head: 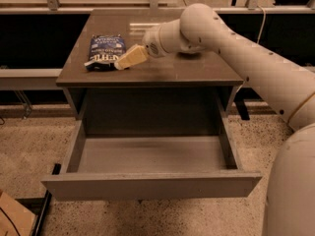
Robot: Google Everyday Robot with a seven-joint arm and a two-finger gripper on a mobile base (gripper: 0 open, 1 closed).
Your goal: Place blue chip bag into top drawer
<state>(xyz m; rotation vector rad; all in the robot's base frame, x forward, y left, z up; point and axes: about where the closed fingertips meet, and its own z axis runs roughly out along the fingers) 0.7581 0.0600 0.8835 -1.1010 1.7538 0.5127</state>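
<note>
The blue chip bag point(105, 51) lies flat on the brown cabinet top point(197, 65), at its left side. My gripper point(127, 59) reaches in from the right on the white arm point(231, 43); its pale fingertips touch or overlap the bag's right lower edge. The top drawer point(152, 154) is pulled wide open below the cabinet top, its grey floor bare, its flat front panel point(150, 186) toward the camera.
A low grey shelf or rail point(29, 77) runs at the left of the cabinet. A brown cardboard box corner point(12, 220) sits on the speckled floor at the lower left. My robot body point(295, 191) fills the lower right.
</note>
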